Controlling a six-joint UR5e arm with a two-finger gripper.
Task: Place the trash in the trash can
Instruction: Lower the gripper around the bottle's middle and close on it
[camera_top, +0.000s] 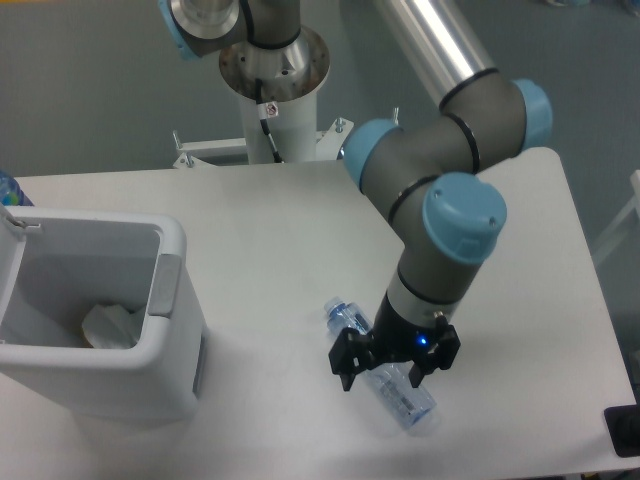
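Bottle: the water bottle (380, 378) lies on its side on the table (300, 220), cap end toward the upper left, well apart from the trash can (170, 330); it is the one piece of trash not yet binned
Wrapper: the crumpled wrapper (110, 325) sits inside the trash can, on the floor of it
My position: my gripper (394, 372) hangs directly over the bottle's middle, one finger on each long side of it
My jaws: spread apart, straddling the bottle and not clamped on it; whether a finger touches the plastic I cannot tell
Step in hand: I judge this to be the grasp of the bottle
Doing it well: I should keep my fingers square across the bottle's long axis so they close on its sides and not along it; go low enough to catch the widest part; close gently, since thin crinkled plastic will likely buckle and may slip
Risk: a round bottle may roll off if one finger meets it first
After: lift well above the can's thick rim before crossing left
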